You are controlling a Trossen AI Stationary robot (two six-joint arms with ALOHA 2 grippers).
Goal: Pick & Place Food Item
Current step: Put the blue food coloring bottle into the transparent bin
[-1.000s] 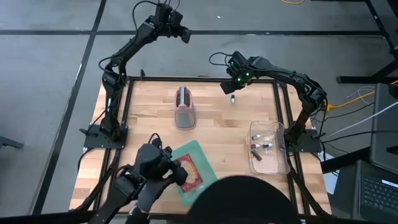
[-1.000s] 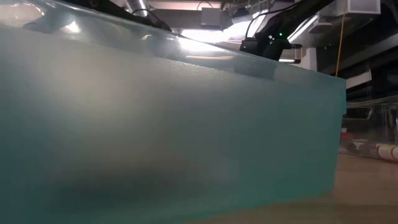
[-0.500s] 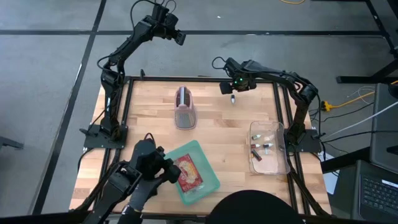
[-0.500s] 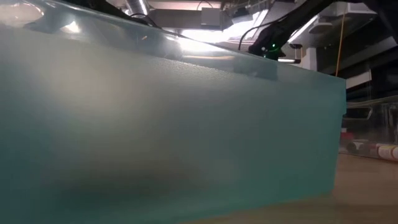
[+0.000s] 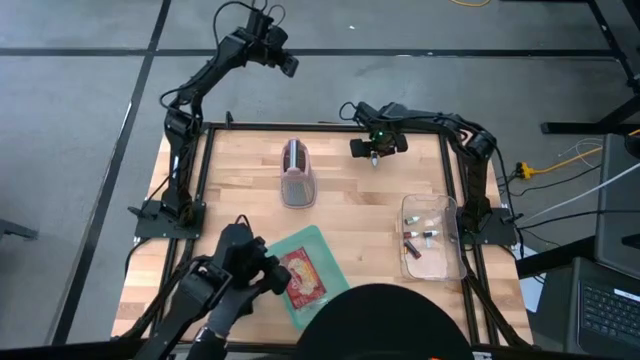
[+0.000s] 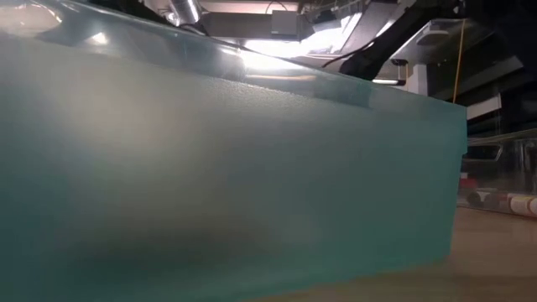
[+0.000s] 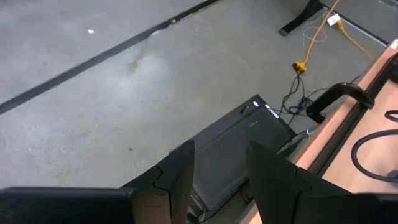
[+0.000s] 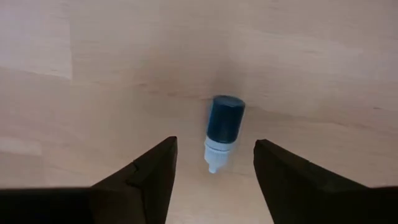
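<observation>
Hovering with the right gripper [image 8: 211, 171] fingers apart and empty over a small blue-capped bottle [image 8: 222, 131] lying on the far right of the table [image 5: 240, 190], not yet touching it, so judging this pick as only beginning. Waiting with the left gripper [image 7: 217, 171] raised beyond the far left edge, fingers apart and empty. Showing a red food pack [image 5: 303, 277] lying on the green tray [image 5: 335, 260] at the near edge and a few items in the clear bin [image 5: 452, 262] at right, leaving the bottle's grasp, lift and placing all outstanding.
</observation>
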